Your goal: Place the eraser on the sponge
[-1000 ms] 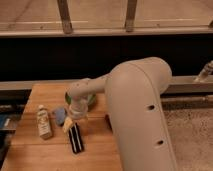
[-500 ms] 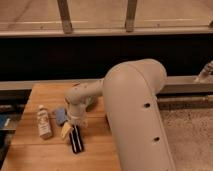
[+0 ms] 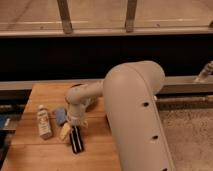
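Gripper [image 3: 75, 124] hangs over far end of eraser [image 3: 77, 141]; its long axis runs near-far; sponge [image 3: 60, 114] just left; gripper still open, holding nothing.

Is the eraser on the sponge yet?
No: the eraser lies on the table, apart from the sponge, with the end effector at its far end.

The big cream-white robot arm [image 3: 134, 117] swings further left across the wooden table [image 3: 30, 150], and its gripper [image 3: 75, 123] comes down at the far end of the flat black striped eraser [image 3: 77, 141]
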